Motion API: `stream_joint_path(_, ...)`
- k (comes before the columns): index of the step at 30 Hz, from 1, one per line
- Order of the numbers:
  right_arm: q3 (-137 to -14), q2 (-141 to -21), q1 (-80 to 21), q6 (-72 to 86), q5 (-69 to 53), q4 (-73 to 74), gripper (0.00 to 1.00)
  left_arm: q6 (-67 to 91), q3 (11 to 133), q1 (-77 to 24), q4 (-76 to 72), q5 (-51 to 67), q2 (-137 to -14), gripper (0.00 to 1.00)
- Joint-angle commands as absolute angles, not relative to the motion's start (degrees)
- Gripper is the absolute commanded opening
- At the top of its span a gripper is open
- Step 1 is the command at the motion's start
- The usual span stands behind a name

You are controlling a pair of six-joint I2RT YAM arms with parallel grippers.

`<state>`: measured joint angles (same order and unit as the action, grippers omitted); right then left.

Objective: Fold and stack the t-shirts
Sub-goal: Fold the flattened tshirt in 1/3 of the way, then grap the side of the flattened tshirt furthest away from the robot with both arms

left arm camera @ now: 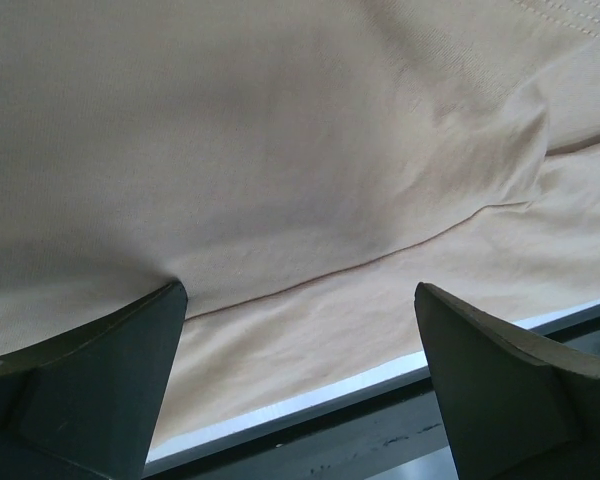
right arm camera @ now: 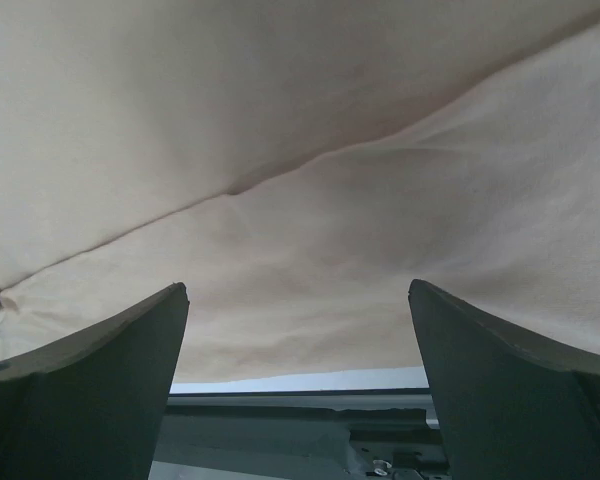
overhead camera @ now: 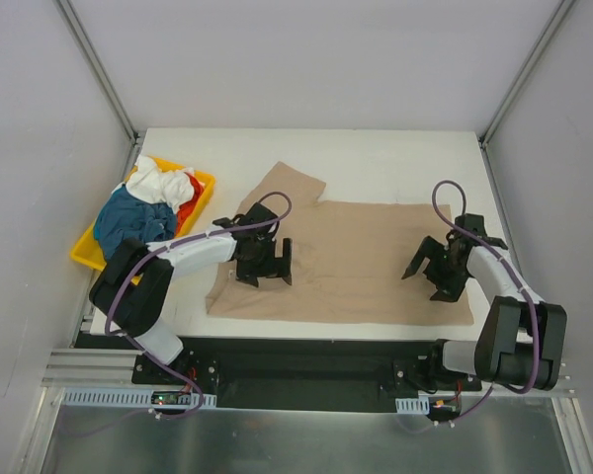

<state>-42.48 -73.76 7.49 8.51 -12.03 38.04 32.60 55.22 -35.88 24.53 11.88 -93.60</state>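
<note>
Evidently folding is in hand: the tan t-shirt (overhead camera: pixel 356 257) lies spread mid-frame, with the left gripper (overhead camera: pixel 267 273) and right gripper (overhead camera: pixel 431 278) above it, both wide open and empty. Next, each likely needs to pinch an edge.

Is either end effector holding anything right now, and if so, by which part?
Nothing is held. The left end effector and the right end effector both stand open over the spread tan t-shirt.

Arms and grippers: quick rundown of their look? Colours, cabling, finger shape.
Both arms match: the left arm and right arm have white links between bulky black joint housings, with a purple cable looping along each. The left gripper and right gripper are black. In the wrist views the fingers are dark, matte, broad wedges with no visible markings.
</note>
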Motion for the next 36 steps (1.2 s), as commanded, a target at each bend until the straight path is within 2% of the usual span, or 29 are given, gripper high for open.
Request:
stream_joint_path(1, -39.6, -74.7, 6.7, 10.3, -12.6, 35.5, 0.97, 36.4, 50.0, -35.4, 21.7, 10.8, -89.5, 0.99)
stream_joint_path(9, -34.8, -73.7, 6.3, 11.4, -13.3, 35.5, 0.97, 39.7, 42.5, -35.4, 21.1, 10.3, -84.3, 0.99)
stream_joint_path(15, -36.7, -68.2, 6.3, 10.7, -13.8, 38.0, 0.97, 39.0, 44.9, -35.4, 21.6, 10.5, -80.3, 0.99)
stream_joint_path(22, -51.4, -68.1, 6.3, 9.5, -11.3, 37.4, 0.97, 31.8, 64.4, -33.1, 26.8, 5.5, -85.5, 0.99)
stream_joint_path(26, -58.2, -72.3, 6.3, 10.0, -11.6, 34.9, 0.97, 30.8, 76.7, -25.5, 27.7, 4.6, -92.8, 0.99)
stream_joint_path(36, -66.1, -84.1, 6.3, 7.8, -8.3, 35.4, 0.97, 18.7, 123.3, -18.1, 31.2, 5.5, -125.7, 0.97)
